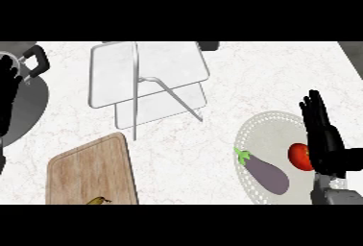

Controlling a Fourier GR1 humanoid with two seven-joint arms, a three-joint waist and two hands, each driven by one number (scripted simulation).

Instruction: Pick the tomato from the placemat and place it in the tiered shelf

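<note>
A red tomato (pixel 298 155) lies on a round pale placemat (pixel 269 126) at the right of the counter. My right hand (pixel 322 137) stands just to the tomato's right with fingers straight and pointing away from me, partly covering the tomato's right side; the thumb is not curled round it. A purple eggplant (pixel 266 172) lies on the same mat, left of the tomato. The white tiered shelf (pixel 145 77) stands at the upper middle. My left hand (pixel 7 91) shows at the far left edge, dark and upright.
A wooden cutting board (pixel 89 173) lies at the lower left with a small yellow-brown item (pixel 98 201) at its lower edge. A dark pan with a black handle (pixel 37 60) sits at the upper left.
</note>
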